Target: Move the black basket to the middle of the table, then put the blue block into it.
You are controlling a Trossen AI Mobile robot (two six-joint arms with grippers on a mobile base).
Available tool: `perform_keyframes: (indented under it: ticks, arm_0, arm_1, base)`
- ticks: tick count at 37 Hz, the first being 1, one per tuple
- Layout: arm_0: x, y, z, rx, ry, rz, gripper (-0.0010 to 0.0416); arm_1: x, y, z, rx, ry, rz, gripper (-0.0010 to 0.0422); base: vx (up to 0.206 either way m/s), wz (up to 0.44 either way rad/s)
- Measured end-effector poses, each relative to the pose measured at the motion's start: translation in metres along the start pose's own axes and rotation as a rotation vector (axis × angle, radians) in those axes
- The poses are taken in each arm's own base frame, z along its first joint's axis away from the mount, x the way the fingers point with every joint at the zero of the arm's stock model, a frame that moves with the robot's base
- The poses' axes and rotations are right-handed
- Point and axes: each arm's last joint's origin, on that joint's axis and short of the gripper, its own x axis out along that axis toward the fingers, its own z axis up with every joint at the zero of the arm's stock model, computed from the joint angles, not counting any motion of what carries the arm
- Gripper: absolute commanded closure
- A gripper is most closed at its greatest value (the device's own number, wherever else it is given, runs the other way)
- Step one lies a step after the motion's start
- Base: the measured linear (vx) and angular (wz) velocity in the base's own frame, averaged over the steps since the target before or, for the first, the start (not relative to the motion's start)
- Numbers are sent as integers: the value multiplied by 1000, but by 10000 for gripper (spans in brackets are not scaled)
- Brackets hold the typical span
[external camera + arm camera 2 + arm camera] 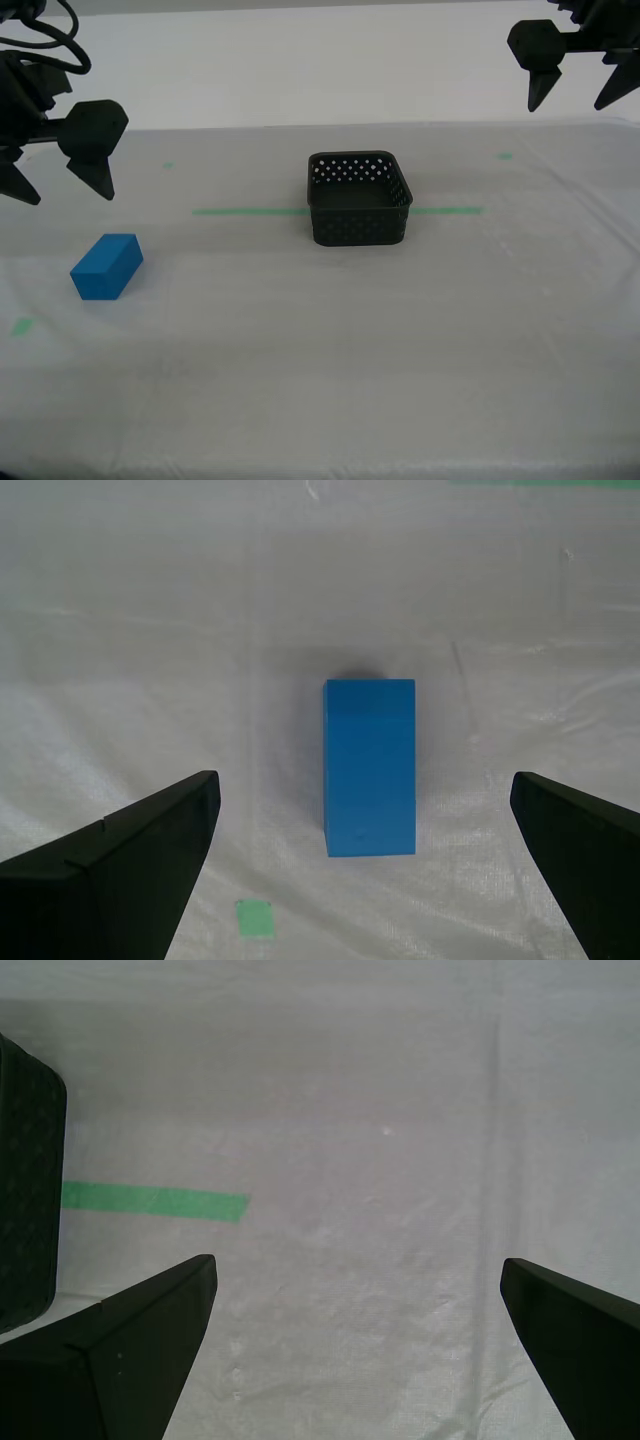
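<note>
Worktop [330, 350] has just one black basket [360, 198] dead center and one blue block [106, 266] at 9 o'clock, with my first tool [578, 92] and second tool [58, 180] both spread open, holding nothing.

My first gripper [578, 96] and my second gripper [57, 183] are matte black all over, each ending in two broad wedge-shaped fingers [120, 865] that taper to blunt points. Each finger hangs from a chunky, rounded black mount. Looped black cables [45, 45] run above the gripper at the exterior view's left.
</note>
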Motion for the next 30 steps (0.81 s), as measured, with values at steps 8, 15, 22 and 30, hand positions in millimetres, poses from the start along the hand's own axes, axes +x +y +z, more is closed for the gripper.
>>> perform_keyframes:
  ticks: [8, 15, 22, 30]
  arm_0:
    - [0, 0, 0, 0, 0, 0, 7]
    - [0, 0, 0, -1, 0, 0, 7]
    - [0, 0, 0, -1, 0, 0, 7]
    - [0, 0, 0, 0, 0, 0, 7]
  arm_1:
    - [25, 1, -5, -10, 47, 3, 11]
    - [47, -4, -4, 15, 86, -21, 11]
    - [61, -8, -5, 27, 120, -27, 11]
    - [72, -11, -7, 29, 146, -28, 11]
  base:
    - [0, 0]
    - [0, 0]
    - [0, 0]
    - [0, 0]
